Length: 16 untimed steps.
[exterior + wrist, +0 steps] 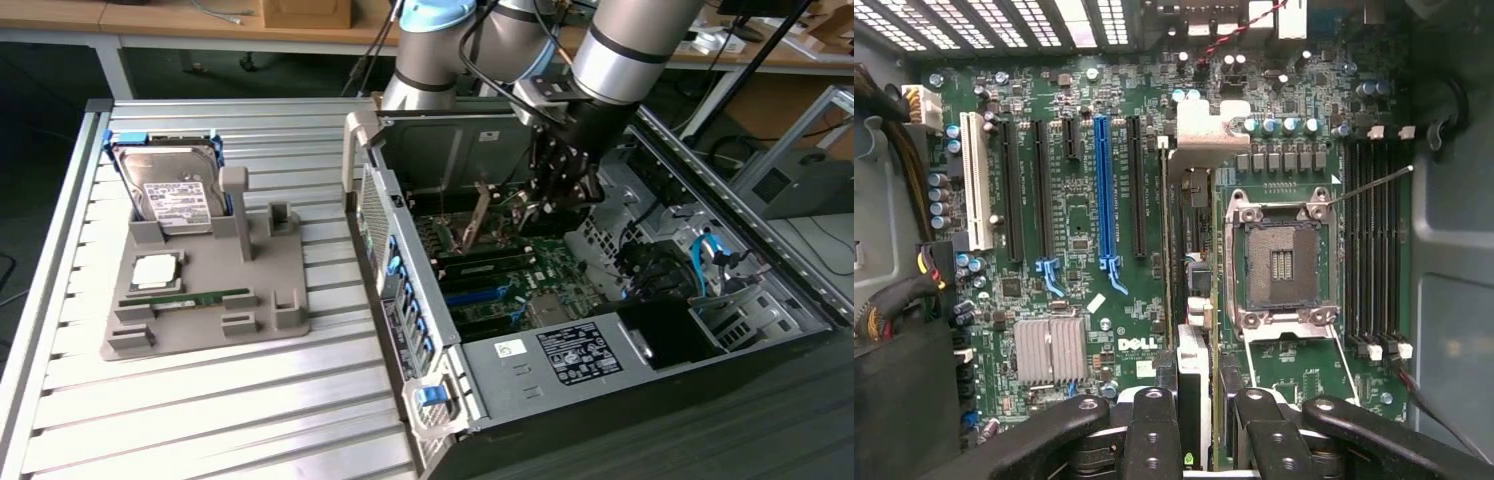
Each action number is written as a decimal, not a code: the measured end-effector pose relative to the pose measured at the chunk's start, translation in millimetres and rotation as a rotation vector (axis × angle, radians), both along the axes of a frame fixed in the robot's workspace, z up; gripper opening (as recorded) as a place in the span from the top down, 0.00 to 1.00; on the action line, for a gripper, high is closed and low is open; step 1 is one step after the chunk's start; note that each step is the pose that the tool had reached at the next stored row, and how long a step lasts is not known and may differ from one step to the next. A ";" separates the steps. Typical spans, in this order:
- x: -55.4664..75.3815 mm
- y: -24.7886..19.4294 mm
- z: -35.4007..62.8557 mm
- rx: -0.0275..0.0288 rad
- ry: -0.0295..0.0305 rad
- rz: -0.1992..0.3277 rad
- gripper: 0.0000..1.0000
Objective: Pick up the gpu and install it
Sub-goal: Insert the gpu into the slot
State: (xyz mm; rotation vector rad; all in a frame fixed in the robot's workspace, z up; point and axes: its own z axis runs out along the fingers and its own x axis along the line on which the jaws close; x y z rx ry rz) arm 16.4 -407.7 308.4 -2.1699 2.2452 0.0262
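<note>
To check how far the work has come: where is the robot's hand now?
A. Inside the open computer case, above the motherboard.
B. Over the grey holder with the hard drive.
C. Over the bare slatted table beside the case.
A: the hand reaches down into the open case, over the motherboard, with the gpu edge-on in its grip.

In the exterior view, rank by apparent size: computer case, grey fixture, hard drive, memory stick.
Largest to smallest:
computer case
grey fixture
hard drive
memory stick
The hard drive sits farther back, yet the ranking holds.
</note>
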 end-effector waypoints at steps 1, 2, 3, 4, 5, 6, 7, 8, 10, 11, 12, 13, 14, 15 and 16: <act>0.0 -0.4 0.1 -0.0001 0.0001 0.000 0.73; 0.0 -0.9 0.1 -0.0002 0.0001 0.000 0.73; 0.0 -1.7 0.1 -0.0002 0.0001 0.000 0.73; 0.0 -2.7 0.1 -0.0002 0.0001 0.000 0.73; -0.1 -3.7 0.0 -0.0001 0.0001 0.000 0.73; -0.1 -4.7 0.1 -0.0002 0.0001 0.000 0.73; -0.2 -5.4 0.1 -0.0002 0.0001 0.000 0.73; -0.2 -6.2 0.0 -0.0001 0.0000 0.000 0.73; -0.6 -8.1 0.1 -0.0001 0.0001 0.000 0.73; -0.9 -8.7 0.1 -0.0002 0.0001 0.000 0.73; -1.6 -9.9 0.1 -0.0002 0.0001 0.001 0.73; -2.0 -10.8 0.0 -0.0001 0.0000 0.001 0.73; -2.8 -12.1 0.0 -0.0001 0.0000 0.001 0.73; -3.2 -12.9 0.1 -0.0002 0.0001 0.001 0.73; -3.5 -13.6 0.1 -0.0002 0.0001 0.001 0.73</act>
